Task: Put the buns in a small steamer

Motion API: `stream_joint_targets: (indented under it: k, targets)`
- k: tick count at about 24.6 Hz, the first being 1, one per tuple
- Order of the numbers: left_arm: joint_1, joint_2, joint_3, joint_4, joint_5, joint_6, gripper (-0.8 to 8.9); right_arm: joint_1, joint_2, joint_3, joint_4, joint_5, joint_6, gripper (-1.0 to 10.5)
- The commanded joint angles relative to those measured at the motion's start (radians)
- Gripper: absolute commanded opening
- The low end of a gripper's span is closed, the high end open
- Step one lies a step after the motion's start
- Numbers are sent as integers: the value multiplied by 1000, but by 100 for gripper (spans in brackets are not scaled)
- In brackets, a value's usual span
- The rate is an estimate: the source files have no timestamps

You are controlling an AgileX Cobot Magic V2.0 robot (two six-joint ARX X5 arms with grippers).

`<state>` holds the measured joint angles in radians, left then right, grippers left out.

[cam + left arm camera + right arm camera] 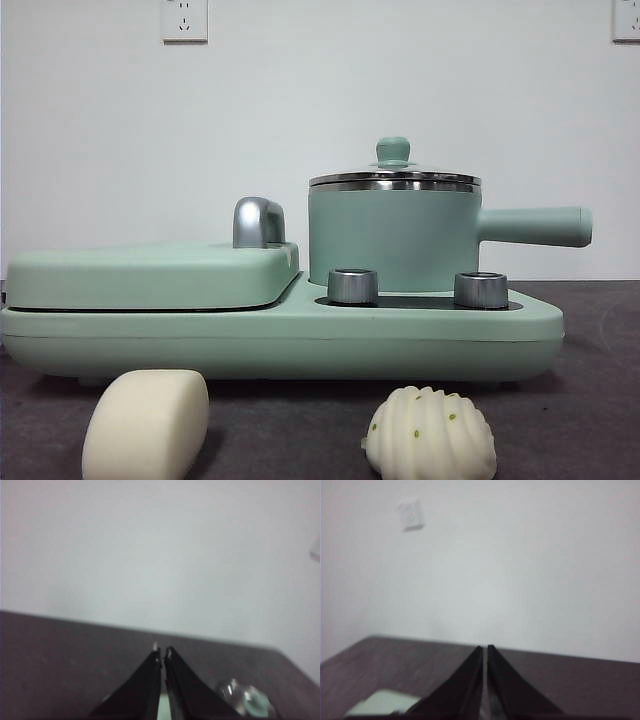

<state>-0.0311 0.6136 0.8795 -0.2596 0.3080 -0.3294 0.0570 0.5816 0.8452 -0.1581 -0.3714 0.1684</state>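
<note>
Two cream-white buns lie on the dark table in front of the cooker: a smooth loaf-shaped bun (146, 424) at the left and a ridged shell-shaped bun (430, 436) with green specks at the right. Behind them the small steamer (392, 238), a mint-green pot with a steel rim and a long side handle (535, 226), stands on the cooker with its glass lid (394, 168) on. My left gripper (162, 653) is shut and high above the table, with the lid's knob (248, 701) just visible beside its jaws. My right gripper (485, 649) is shut too, holding nothing. Neither arm shows in the front view.
The steamer stands on a mint-green cooker base (300, 335) with two steel knobs (353, 286). A flat hinged griddle (150, 273) with a chrome handle (258, 222) takes up the base's left half. A white wall with a socket (184, 19) is behind.
</note>
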Motion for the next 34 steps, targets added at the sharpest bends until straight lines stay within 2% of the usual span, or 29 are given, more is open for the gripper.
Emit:
stream_joint_targets:
  k: [1, 5, 7, 13, 17, 19, 22, 24, 27, 34]
  targets:
    - [-8, 68, 58, -31, 73, 98, 16, 1, 42, 22, -20, -65, -66, 14]
    - [-29, 149, 102, -82, 160, 183, 16, 32, 73, 22, -57, -80, -138, 14]
    - [-44, 181, 117, -112, 185, 238, 19, 62, 83, 22, -85, -76, -203, 14]
    - [-95, 220, 129, -205, 191, 422, 20, 187, 92, 22, -191, -33, -389, 14]
    - [-124, 221, 129, -269, 190, 553, 27, 242, 96, 22, -266, -15, -466, 16]
    - [-137, 221, 129, -280, 190, 583, 53, 252, 97, 22, -301, -16, -476, 69]
    - [-150, 221, 129, -278, 190, 582, 155, 254, 96, 22, -332, -15, -476, 257]
    - [-155, 221, 129, -278, 190, 582, 206, 254, 96, 22, -342, -15, -473, 339]
    - [-163, 221, 129, -277, 190, 582, 254, 254, 95, 22, -344, -16, -463, 357]
    - [-201, 232, 129, -272, 190, 573, 253, 254, 95, 22, -344, -17, -434, 356]
